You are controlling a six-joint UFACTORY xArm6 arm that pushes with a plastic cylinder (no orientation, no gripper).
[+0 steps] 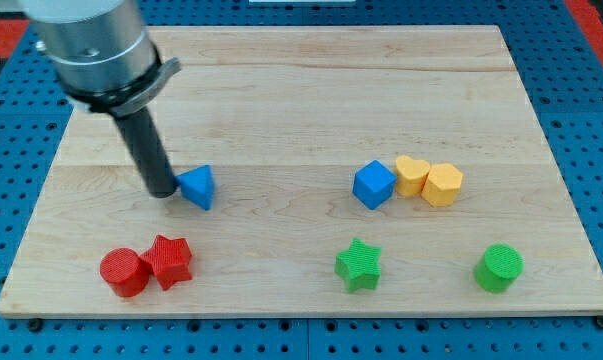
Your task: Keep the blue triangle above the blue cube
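Note:
The blue triangle [198, 186] lies left of the board's middle. My tip [162, 190] is at its left side, touching or almost touching it. The blue cube [374, 185] sits to the view's right at about the same height, well apart from the triangle.
A yellow heart [412, 175] and a yellow hexagon [443, 185] sit right of the blue cube, touching in a row. A red cylinder [124, 272] and red star [168, 261] are at the bottom left. A green star [358, 264] and green cylinder [500, 268] are at the bottom right. Wooden board edge [311, 315].

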